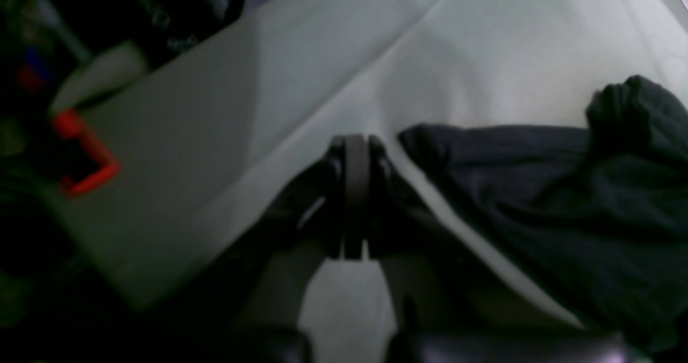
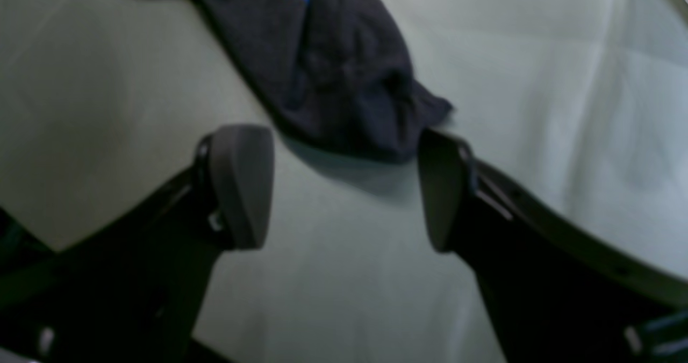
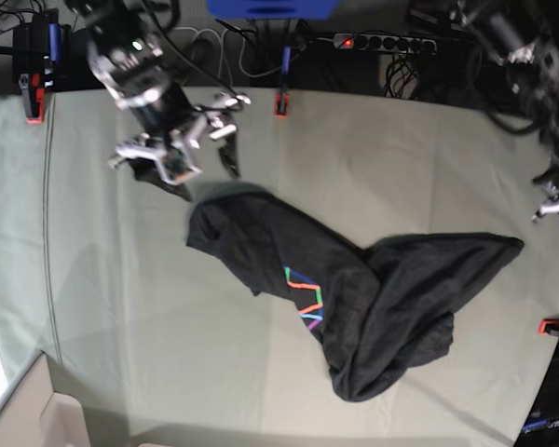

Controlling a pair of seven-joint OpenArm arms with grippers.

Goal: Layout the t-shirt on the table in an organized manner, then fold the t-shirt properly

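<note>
Your black cotton t-shirt [image 3: 354,298] lies crumpled across the middle of the pale grey-green cloth table [image 3: 121,307], running from the far left part toward the right edge. It is bunched and twisted, and only a strip of its rainbow line print [image 3: 305,298] shows. That heap is why both arms stand at opposite ends of the cloth: it still needs spreading before any fold.

Your right gripper [image 2: 344,188] hangs just over the end of the shirt nearest the table's far left corner. Its jaws are spread wide and hold nothing; in the wrist view the dark fabric [image 2: 333,72] lies just beyond the grey pads [image 2: 242,183]. Judged from this, it is lined up to take that end.

Your left gripper [image 1: 356,191] is clenched, pads pressed together, with nothing between them. It sits near the right edge of the table, just beside the shirt's other end [image 1: 564,191] but apart from it, with a red clamp [image 1: 86,153] at the edge.
</note>
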